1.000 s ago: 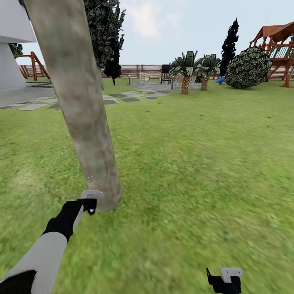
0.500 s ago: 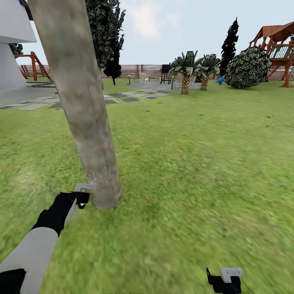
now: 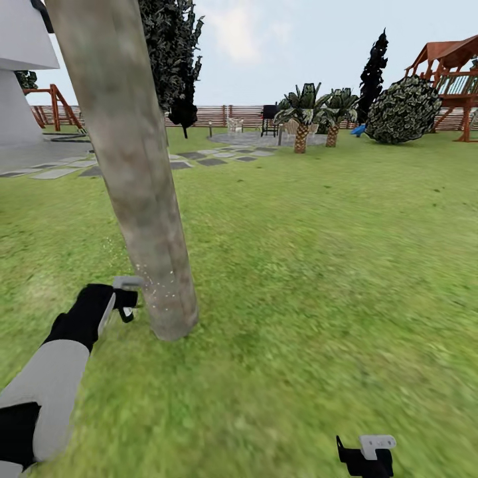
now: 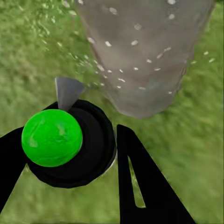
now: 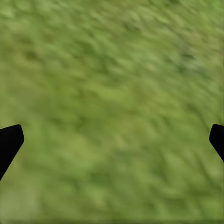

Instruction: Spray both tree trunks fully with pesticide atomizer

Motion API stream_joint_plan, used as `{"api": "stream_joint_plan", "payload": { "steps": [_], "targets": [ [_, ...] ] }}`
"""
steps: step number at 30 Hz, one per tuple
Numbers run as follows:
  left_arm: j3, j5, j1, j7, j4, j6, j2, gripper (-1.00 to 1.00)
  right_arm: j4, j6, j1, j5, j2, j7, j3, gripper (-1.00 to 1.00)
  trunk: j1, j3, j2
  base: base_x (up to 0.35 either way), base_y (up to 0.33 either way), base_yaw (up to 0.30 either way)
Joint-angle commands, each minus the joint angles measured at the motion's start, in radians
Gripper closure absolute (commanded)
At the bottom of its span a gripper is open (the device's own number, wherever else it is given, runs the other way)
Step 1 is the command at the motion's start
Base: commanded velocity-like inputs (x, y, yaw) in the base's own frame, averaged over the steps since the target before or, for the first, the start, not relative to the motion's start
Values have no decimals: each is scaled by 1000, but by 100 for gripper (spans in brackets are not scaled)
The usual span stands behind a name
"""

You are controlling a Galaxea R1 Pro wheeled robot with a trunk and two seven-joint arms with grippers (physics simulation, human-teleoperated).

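Note:
A thick, mottled grey-tan tree trunk [image 3: 143, 199] rises from the lawn at the left of the head view. My left gripper [image 3: 123, 302] is low beside its base, on its left side, shut on the pesticide atomizer [image 3: 126, 283]. In the left wrist view the atomizer [image 4: 60, 140] has a black body and a green round top, and it sits between my black fingers [image 4: 140, 182]. Its grey nozzle [image 4: 67, 91] points at the trunk [image 4: 140, 56], which is dotted with white specks. My right gripper [image 3: 365, 455] hangs over bare grass, open [image 5: 112, 140].
Behind the tree stand dark cypress-like trees [image 3: 176, 60]. Grey stepping stones [image 3: 199, 159] lead to a patio with two short palms [image 3: 302, 116]. A round bush [image 3: 405, 109] and a wooden play set [image 3: 455, 73] stand at the far right by the slat fence [image 3: 219, 114].
My left arm has moved up and to the left along the trunk's base with the atomizer. White specks now show higher on the lower trunk. The right arm is still.

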Motion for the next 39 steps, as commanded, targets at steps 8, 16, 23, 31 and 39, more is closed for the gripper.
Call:
{"api": "stream_joint_plan", "payload": {
  "steps": [8,16,23,31,39],
  "targets": [
    [-4,-2,-72,-27,-4,54,-3,100,1,-4,-1,11,0,-3,-7,-100,0,-1,0,0,0,0],
    [-9,-27,-64,-18,-4,61,-6,100,1,-4,-1,11,0,-3,-7,-100,0,-1,0,0,0,0],
    [-8,-37,-34,-10,-2,53,-7,100,1,-4,-1,11,0,-3,-6,-100,0,-1,0,0,-186,0],
    [-5,-38,-32,-7,-2,52,-6,100,1,-4,-1,11,0,-3,-6,-100,0,-1,0,0,-269,0],
    [1,-39,-31,-7,0,52,-3,100,1,-4,-1,11,0,-3,-7,-100,0,-1,0,0,-270,1]
  ]
}}
